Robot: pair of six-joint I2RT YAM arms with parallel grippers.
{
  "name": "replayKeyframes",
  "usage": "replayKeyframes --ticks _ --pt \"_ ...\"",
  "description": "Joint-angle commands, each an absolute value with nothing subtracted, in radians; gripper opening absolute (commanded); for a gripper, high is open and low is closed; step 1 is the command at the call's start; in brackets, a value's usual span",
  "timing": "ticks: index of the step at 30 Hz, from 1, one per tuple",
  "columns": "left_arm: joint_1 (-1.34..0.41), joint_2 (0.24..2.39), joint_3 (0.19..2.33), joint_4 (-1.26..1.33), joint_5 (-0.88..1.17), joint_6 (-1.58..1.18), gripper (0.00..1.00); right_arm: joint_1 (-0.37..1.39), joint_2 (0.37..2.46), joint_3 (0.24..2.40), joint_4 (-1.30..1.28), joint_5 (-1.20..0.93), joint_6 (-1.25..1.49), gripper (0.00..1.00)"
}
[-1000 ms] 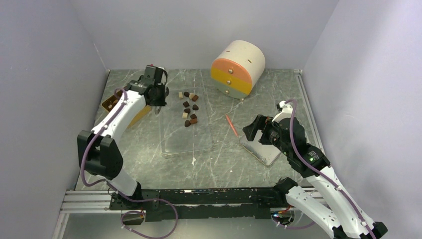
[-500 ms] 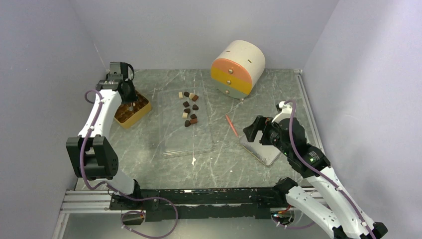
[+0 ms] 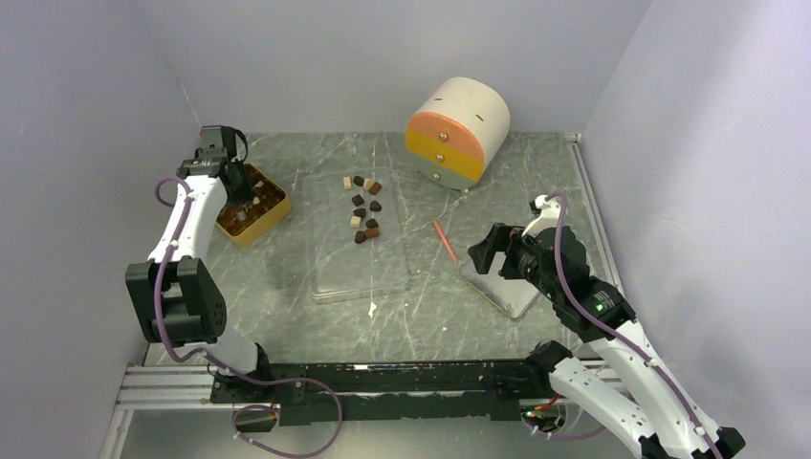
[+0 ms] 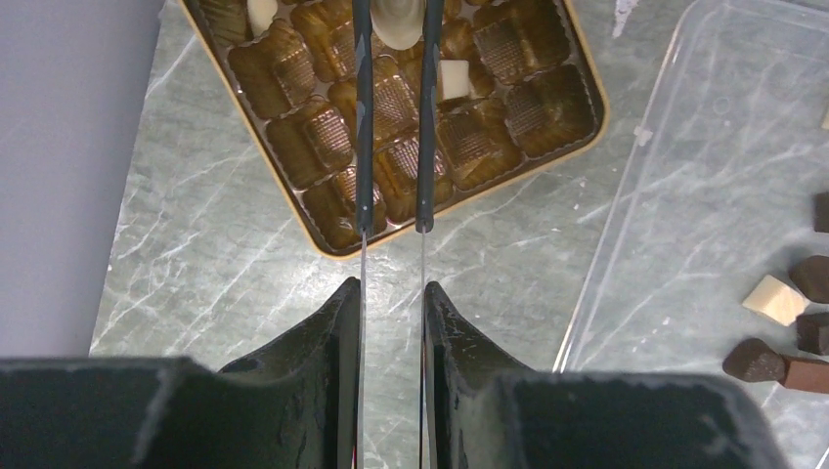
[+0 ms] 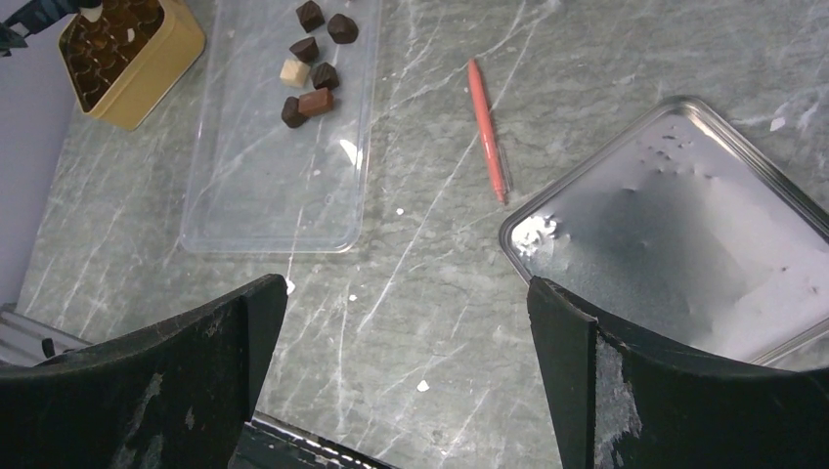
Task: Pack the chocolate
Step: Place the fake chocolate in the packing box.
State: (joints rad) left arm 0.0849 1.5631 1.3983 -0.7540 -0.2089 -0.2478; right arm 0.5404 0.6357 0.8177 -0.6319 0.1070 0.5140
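Observation:
Several dark, mid-brown and cream chocolate pieces (image 3: 363, 206) lie on a clear plastic lid (image 3: 356, 258); they also show in the right wrist view (image 5: 313, 73). My left gripper (image 3: 234, 186) is over the golden compartmented tray (image 3: 273, 218). In the left wrist view the gripper (image 4: 391, 283) is shut on thin tweezers (image 4: 364, 147), whose tips pinch a cream-white piece (image 4: 396, 24) above the tray (image 4: 489, 191). Two white pieces (image 4: 453, 78) sit in tray cells. My right gripper (image 3: 483, 251) is open and empty, high over the table (image 5: 406, 293).
A thin orange-red stick (image 3: 443, 241) lies between the clear lid and a silver tin lid (image 3: 502, 287). A round cream, orange and yellow drawer unit (image 3: 457, 132) stands at the back. Purple walls close in left, back and right.
My left arm swung left from beside the chocolate cluster to over the golden tray, carrying the tweezers. The right arm has not moved.

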Motion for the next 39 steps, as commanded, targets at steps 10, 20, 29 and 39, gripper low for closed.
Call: replayKeyframes --ticks 10,20,29,39 --pt "0.107 1.576 1.404 -0.700 -0.183 -0.236 0.28 0.543 0.632 0.835 -0.608 0.131 0.499 0.99" --pt "0.107 1.589 1.398 -0.693 -0.163 -0.239 0.37 0.543 0.616 0.827 -0.608 0.133 0.508 0.99" --pt "0.107 1.583 1.433 -0.698 -0.127 -0.237 0.37 0.543 0.600 0.818 -0.613 0.139 0.512 0.99" --pt "0.105 1.541 1.449 -0.698 -0.039 -0.208 0.35 0.543 0.591 0.813 -0.618 0.140 0.520 0.99"
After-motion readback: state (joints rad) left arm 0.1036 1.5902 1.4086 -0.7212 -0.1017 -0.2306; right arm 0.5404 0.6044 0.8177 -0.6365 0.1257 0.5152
